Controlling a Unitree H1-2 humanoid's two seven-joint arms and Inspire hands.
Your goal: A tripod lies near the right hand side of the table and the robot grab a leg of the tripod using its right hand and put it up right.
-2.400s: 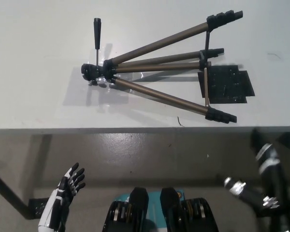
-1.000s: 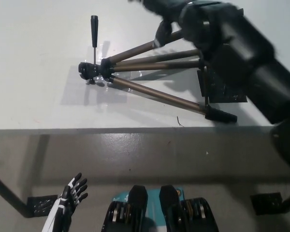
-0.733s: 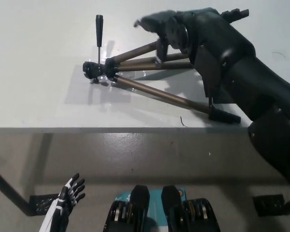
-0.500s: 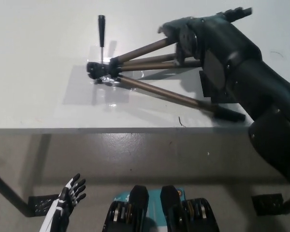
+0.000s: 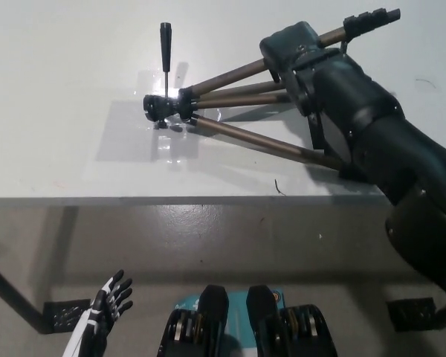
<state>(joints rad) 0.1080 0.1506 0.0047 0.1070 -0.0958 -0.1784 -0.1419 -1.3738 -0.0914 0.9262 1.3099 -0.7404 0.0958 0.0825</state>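
The tripod (image 5: 230, 130) lies on the white table (image 5: 67, 149), its head (image 5: 163, 110) pointing left and its three bronze legs fanning out to the right. A thin black pan handle (image 5: 165, 41) sticks up-picture from the head. My black right hand (image 5: 288, 46) sits over the far leg (image 5: 223, 78), wrapped around it about halfway along. That leg's black foot (image 5: 372, 16) shows beyond the hand. My forearm hides the feet of the other two legs. The white left hand (image 5: 108, 301) rests low at the lower left, below the table, fingers apart.
The table's front edge (image 5: 171, 199) runs across the picture, with grey floor below it. A small dark mark (image 5: 279, 186) lies near the edge. My right arm covers much of the table's right side.
My right arm came in from the bottom right, reached over the tripod and closed on the far leg. The tripod's head has slid a little to the right.
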